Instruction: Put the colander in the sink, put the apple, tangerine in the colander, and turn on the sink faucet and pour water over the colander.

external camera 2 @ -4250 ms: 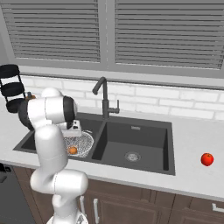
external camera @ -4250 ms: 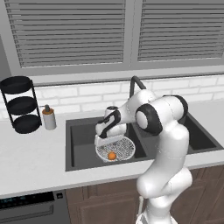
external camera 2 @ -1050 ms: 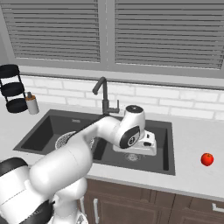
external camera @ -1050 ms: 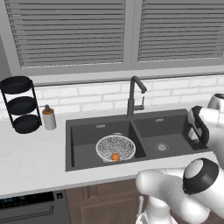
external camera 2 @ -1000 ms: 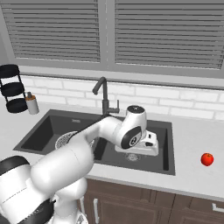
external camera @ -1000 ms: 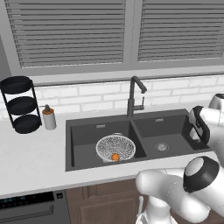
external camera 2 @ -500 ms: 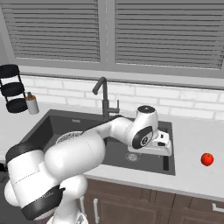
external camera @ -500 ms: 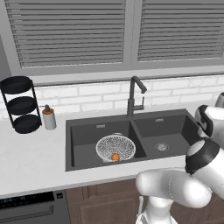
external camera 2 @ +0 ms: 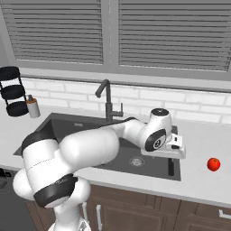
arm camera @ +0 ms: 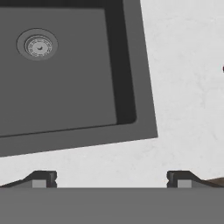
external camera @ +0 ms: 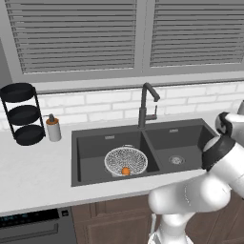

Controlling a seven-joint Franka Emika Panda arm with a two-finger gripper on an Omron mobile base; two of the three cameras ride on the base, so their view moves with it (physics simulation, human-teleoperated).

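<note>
I had the gripper point(external camera 2: 170, 166) hanging over the right front corner of the sink point(external camera 2: 81, 127), its two dark fingers pointing down, spread wide apart with nothing between them. Through the hand camera the finger tips point(arm camera: 43, 178) stood far apart at the bottom, above the pale counter point(arm camera: 183, 87) at the corner of the right basin, whose round metal drain point(arm camera: 38, 45) sat near the top left. The apple point(external camera 2: 213, 164) lay on the counter to the right of the sink, well apart from the gripper. From the left base camera I saw the colander point(external camera: 126, 160) sitting in the left basin with the tangerine point(external camera: 125, 170) inside it near the front rim. The sink faucet point(external camera: 146, 105) stood behind the divider between the basins. Further left on the counter were a white pump bottle point(external camera: 53, 128) and a black three-tier rack point(external camera: 21, 114).
</note>
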